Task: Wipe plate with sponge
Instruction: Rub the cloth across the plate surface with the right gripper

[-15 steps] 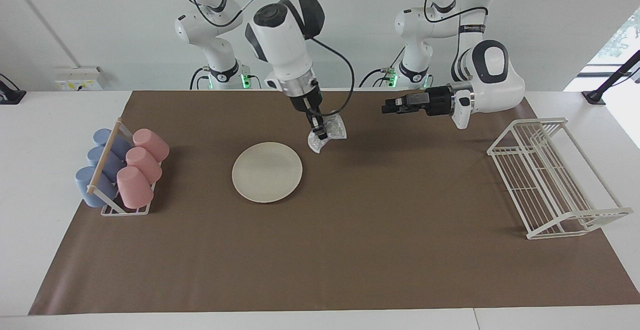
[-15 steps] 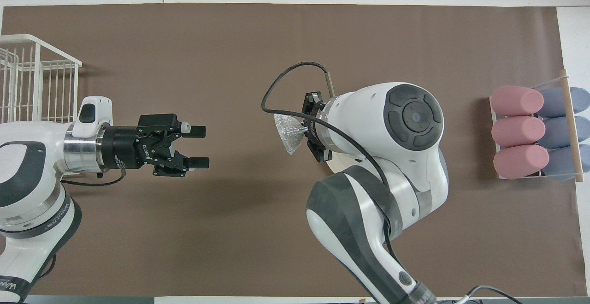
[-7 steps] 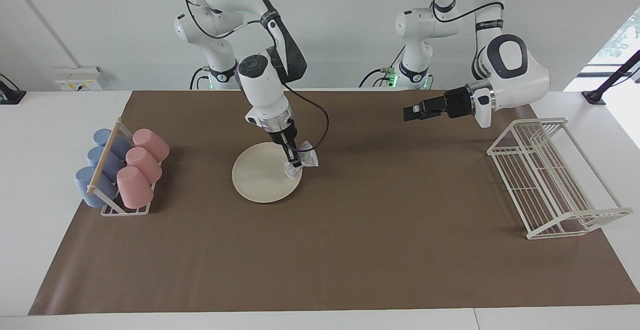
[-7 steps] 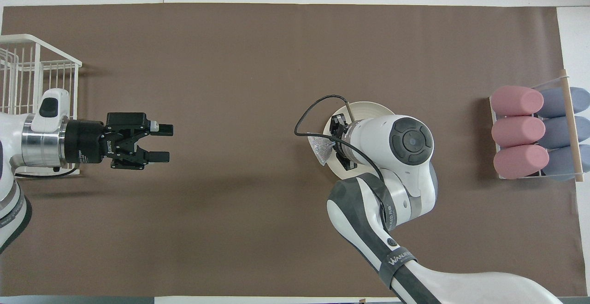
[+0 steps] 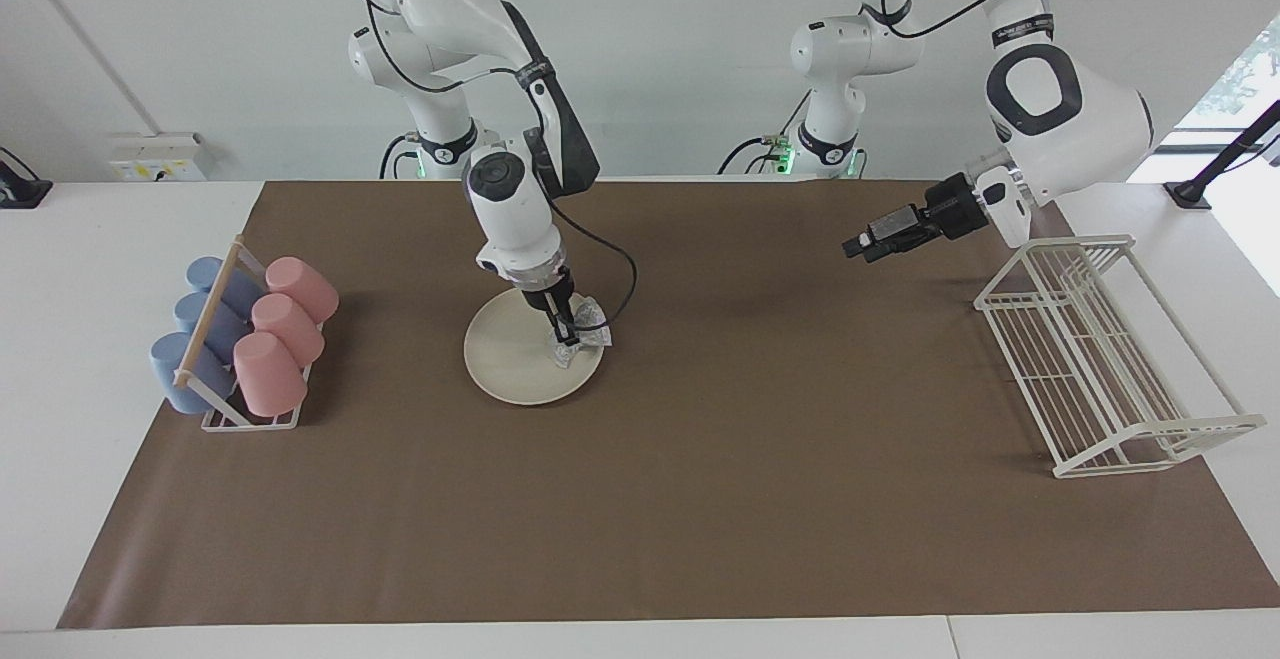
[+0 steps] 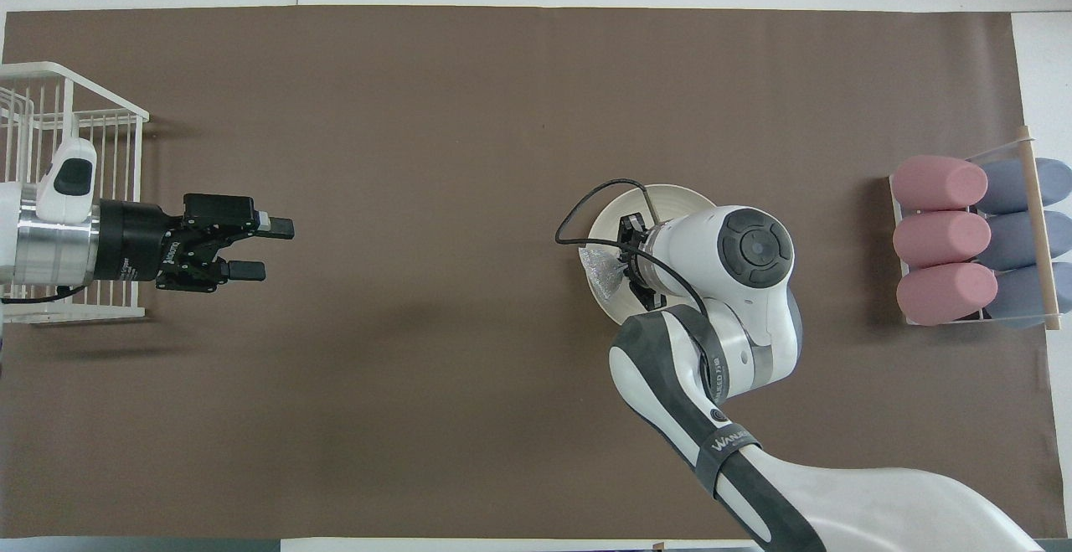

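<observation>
I've got the right pincer [image 5: 566, 343] down on the plate [image 5: 515, 354], clamped tight on the sponge [image 5: 580, 336]; the wad sits pressed against the plate's surface at the rim edge that faces the left arm's end of the tabletop [image 5: 640, 529]. In the overhead view the right arm's wrist covers most of the plate [image 6: 662, 198], with only a crescent of rim showing, and the sponge [image 6: 601, 269] pokes out from the right pincer [image 6: 621, 265] over that same rim edge. The plate lies on the brown mat [image 5: 700, 499], roughly mid-depth, toward the right arm's end. My left pincer [image 5: 858, 247] hangs in the air over bare mat just beside the white wire rack [image 5: 1100, 359], fingers apart and holding nothing; from above the left pincer [image 6: 266, 246] shows two separate fingertips pointing toward the middle of the mat. The left arm is still moving back toward its own end of the mat. The wire rack [image 6: 59, 141] sits at the left arm's end of the mat. At the right arm's end a cup holder [image 5: 245, 419] carries three pink cups [image 5: 285, 334] and three blue cups [image 5: 195, 334] lying on their sides, well apart from the plate.
</observation>
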Motion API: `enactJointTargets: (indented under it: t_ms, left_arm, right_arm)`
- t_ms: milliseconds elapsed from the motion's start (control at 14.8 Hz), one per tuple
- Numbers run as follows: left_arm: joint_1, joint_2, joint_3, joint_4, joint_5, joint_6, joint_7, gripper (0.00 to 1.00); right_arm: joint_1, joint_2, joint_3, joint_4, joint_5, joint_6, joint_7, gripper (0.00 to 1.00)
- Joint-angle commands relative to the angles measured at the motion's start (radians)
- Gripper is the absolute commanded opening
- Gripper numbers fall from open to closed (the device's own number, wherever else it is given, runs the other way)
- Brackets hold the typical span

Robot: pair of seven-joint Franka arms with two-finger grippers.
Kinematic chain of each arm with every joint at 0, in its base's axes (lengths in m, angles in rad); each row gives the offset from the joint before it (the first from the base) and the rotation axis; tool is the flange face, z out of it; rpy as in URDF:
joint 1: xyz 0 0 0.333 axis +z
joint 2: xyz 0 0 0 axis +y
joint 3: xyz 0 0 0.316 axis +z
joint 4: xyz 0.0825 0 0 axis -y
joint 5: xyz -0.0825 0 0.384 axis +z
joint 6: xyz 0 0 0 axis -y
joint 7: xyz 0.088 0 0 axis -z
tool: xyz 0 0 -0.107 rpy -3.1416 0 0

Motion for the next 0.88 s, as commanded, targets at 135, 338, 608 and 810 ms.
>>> enactJointTargets:
  t_ms: [135, 338, 608, 810]
  left_arm:
    - [0.002, -0.003, 0.001, 0.051, 0.182, 0.043, -0.022, 1.00]
    - [0.002, -0.003, 0.001, 0.062, 0.277, 0.071, -0.022, 1.00]
    - [0.003, 0.001, 0.001, 0.103, 0.403, 0.089, -0.022, 1.00]
    - [0.003, 0.003, 0.001, 0.128, 0.446, 0.092, -0.024, 1.00]
  right_arm:
    - [-0.080, -0.015, 0.013, -0.067, 0.023, 0.020, -0.215, 0.00]
    - [-0.128, -0.013, 0.010, -0.067, 0.023, 0.020, -0.347, 0.00]
    - [-0.157, -0.012, 0.010, -0.067, 0.023, 0.017, -0.448, 0.00]
    - [-0.134, -0.016, 0.013, -0.070, 0.023, 0.015, -0.415, 0.00]
